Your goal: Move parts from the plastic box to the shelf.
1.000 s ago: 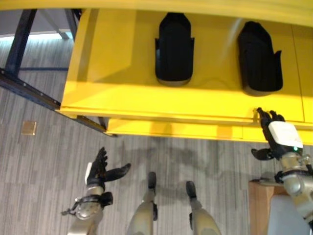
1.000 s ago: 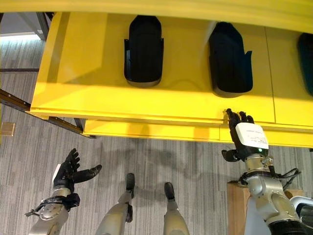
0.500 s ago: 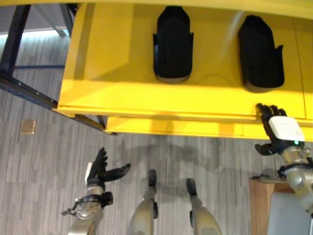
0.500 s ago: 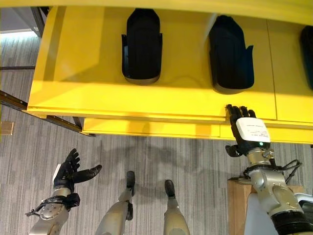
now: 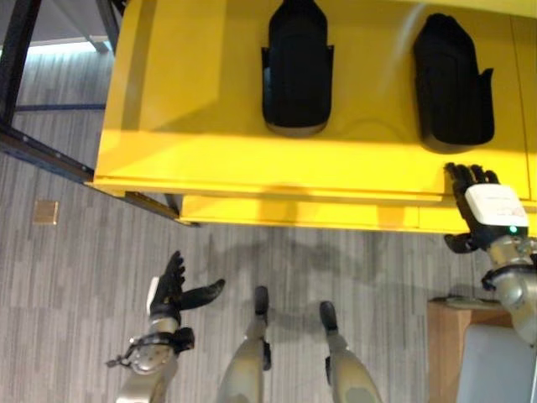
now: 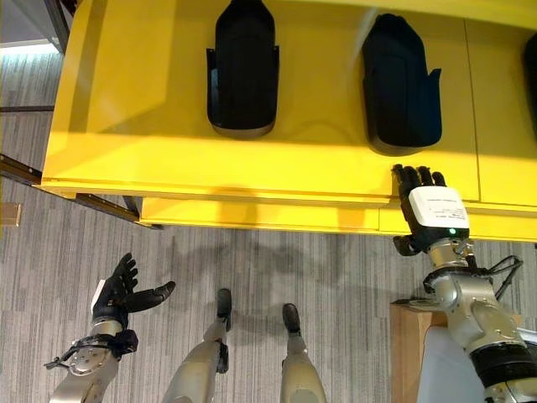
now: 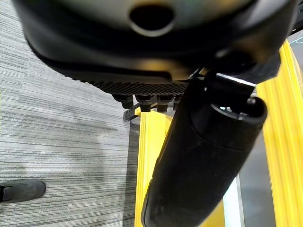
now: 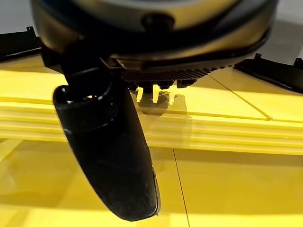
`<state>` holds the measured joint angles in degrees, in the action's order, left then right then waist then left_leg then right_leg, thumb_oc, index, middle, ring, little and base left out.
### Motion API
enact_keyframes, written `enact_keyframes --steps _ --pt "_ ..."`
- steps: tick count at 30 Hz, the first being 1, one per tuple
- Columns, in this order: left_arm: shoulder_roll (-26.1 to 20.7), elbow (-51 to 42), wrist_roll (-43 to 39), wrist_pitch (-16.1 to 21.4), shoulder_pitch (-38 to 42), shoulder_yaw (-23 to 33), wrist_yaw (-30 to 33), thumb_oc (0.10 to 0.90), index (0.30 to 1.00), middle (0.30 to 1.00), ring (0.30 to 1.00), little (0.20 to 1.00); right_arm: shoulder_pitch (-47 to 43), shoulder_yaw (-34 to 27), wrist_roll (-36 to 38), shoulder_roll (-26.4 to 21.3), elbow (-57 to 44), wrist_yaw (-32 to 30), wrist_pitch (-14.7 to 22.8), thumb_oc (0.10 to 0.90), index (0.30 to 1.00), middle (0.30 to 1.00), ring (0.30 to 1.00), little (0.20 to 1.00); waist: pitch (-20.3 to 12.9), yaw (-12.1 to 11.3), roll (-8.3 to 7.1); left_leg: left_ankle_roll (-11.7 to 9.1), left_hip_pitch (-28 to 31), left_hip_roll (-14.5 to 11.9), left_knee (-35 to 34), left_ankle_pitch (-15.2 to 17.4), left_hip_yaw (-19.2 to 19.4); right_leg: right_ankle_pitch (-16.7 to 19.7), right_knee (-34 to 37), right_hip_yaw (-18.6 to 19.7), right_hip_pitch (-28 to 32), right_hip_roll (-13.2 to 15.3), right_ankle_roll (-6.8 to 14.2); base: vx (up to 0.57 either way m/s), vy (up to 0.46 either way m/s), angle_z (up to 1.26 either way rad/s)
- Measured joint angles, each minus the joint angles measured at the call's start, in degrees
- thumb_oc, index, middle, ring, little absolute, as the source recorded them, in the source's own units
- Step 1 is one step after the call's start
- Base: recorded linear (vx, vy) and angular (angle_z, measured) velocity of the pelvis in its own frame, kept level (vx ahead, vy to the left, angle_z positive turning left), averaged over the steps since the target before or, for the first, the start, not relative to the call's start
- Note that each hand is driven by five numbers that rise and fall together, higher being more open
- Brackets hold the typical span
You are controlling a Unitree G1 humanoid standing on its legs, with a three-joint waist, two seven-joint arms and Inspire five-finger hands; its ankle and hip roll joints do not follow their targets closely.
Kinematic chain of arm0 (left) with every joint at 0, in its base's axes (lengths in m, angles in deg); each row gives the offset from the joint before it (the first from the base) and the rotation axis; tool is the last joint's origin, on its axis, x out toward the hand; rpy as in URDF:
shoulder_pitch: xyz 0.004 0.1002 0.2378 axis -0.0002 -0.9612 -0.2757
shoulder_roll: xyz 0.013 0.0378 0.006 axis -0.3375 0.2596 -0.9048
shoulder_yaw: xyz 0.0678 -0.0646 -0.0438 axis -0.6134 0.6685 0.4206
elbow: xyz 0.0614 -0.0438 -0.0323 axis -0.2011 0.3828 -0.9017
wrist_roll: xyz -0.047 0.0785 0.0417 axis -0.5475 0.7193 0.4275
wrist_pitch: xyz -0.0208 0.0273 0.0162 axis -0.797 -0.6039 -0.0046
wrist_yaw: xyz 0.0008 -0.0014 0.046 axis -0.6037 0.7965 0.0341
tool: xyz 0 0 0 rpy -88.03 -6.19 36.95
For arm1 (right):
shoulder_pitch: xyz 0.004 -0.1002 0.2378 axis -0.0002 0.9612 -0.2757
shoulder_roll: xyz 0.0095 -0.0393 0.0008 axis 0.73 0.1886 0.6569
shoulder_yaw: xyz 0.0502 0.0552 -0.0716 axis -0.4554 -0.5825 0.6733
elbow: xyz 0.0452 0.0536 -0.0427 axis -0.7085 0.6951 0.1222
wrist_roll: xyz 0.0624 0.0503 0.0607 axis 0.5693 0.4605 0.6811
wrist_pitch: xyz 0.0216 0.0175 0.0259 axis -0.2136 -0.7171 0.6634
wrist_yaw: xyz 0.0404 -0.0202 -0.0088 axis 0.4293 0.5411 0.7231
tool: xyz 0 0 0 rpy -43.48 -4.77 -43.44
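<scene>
Yellow shelf [image 6: 252, 159] front edge: right robot hand [image 6: 430, 214] rests open, empty; reach forward, toward the right black part [image 6: 401, 84].

the yellow shelf [image 5: 277, 159] and floor are seen from above by both eye views; it is viewed closely from each wrist.

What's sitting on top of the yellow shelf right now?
Two black parts lie side by side on the yellow shelf. The right hand reaches its front edge; the surface under the parts is covered.

Grey striped carpet floor [image 5: 75, 277]
</scene>
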<state>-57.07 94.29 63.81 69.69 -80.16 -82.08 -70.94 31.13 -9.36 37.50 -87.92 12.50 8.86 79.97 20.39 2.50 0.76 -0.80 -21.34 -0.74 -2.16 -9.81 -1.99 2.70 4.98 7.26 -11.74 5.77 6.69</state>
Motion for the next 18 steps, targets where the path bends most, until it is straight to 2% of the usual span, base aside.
enact_keyframes --steps 18 --pt "0.00 0.01 -0.05 1.09 0.33 0.02 0.09 0.900 1.000 1.000 1.000 1.000 -4.15 1.57 0.00 -1.90 0.11 0.97 -0.76 0.900 1.000 1.000 1.000 1.000 0.90 -0.04 0.28 0.00 -0.71 -0.02 0.18 -0.01 0.02 0.07 -0.01 0.02 -0.68 -0.08 0.01 0.00 0.000 0.00"
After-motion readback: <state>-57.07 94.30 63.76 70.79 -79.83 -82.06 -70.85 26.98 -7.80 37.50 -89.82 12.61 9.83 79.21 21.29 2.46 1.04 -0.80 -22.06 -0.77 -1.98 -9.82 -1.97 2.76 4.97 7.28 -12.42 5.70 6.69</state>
